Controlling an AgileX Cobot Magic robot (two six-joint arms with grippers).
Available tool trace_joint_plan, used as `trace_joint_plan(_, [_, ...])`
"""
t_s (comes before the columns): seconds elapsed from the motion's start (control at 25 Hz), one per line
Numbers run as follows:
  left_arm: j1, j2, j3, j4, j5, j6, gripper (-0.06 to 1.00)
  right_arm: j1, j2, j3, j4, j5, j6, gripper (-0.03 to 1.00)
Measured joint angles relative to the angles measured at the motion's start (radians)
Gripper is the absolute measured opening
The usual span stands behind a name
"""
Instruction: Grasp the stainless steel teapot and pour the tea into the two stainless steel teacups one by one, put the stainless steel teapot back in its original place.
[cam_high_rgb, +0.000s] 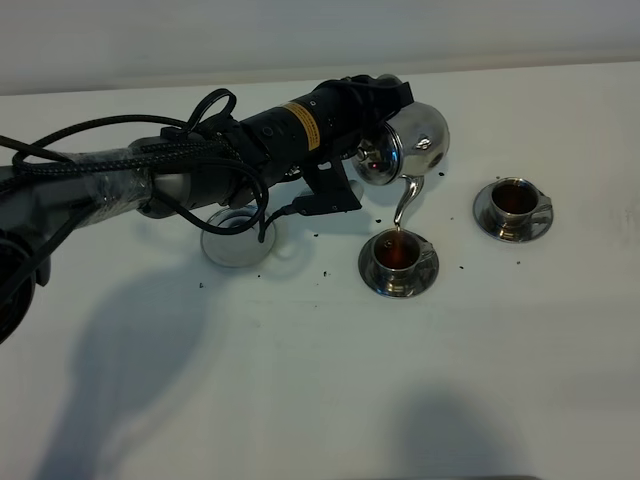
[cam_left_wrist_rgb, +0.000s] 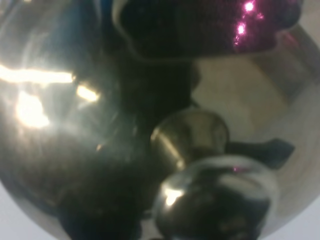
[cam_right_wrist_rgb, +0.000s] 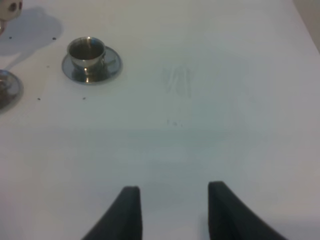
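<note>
On the table, largest first:
Table (cam_high_rgb: 300, 400): white, wide, with a few dark specks scattered around the cups.
Left arm (cam_high_rgb: 200, 160): black, wrapped in cables, reaching from the left edge across toward the middle; it casts a broad shadow on the near left.
Left gripper (cam_high_rgb: 375, 100): clamped tight on the teapot at its handle side, carrying it in the air.
Teapot (cam_high_rgb: 410, 140): shiny and round, tilted with its thin spout pointing down over the middle cup; a thin stream of tea runs from the spout tip into that cup. Up close in the left wrist view, only its mirror-like dome (cam_left_wrist_rgb: 75, 125) and lid knob (cam_left_wrist_rgb: 210, 200) fill the frame.
Bare saucer (cam_high_rgb: 240, 237): flat, round, on the table under the arm, left of the middle cup, nothing on it.
Middle cup (cam_high_rgb: 398, 262): on its own saucer, directly under the spout, brown tea inside.
Right cup (cam_high_rgb: 513, 208): on its saucer, farther right and slightly farther back, already holding brown tea; handle to the right.
Right gripper (cam_right_wrist_rgb: 172, 210): jaws apart and empty, hanging above bare table, well clear of the right cup (cam_right_wrist_rgb: 87, 52).
</note>
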Motion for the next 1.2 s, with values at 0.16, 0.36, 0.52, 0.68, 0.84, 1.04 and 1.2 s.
trace_joint_plan(0.16, [0.000,0.000,0.000,0.018,-0.026,0.000,0.22,0.000,0.000,0.000,0.000,0.000,0.000,0.31])
trace_joint_plan(0.36, [0.000,0.000,0.000,0.045,-0.050,0.001,0.22,0.000,0.000,0.000,0.000,0.000,0.000,0.31])
trace_joint_plan(0.52, [-0.001,0.000,0.000,0.070,-0.054,0.001,0.22,0.000,0.000,0.000,0.000,0.000,0.000,0.31])
trace_joint_plan(0.68, [-0.001,0.000,0.000,0.082,-0.057,0.001,0.22,0.000,0.000,0.000,0.000,0.000,0.000,0.31])
trace_joint_plan(0.84, [-0.001,0.000,0.000,0.103,-0.059,0.001,0.22,0.000,0.000,0.000,0.000,0.000,0.000,0.31])
trace_joint_plan(1.04, [-0.001,0.000,0.000,0.104,-0.056,0.000,0.22,0.000,0.000,0.000,0.000,0.000,0.000,0.31])
trace_joint_plan(1.2, [-0.001,0.000,0.000,0.106,-0.026,-0.009,0.22,0.000,0.000,0.000,0.000,0.000,0.000,0.31])
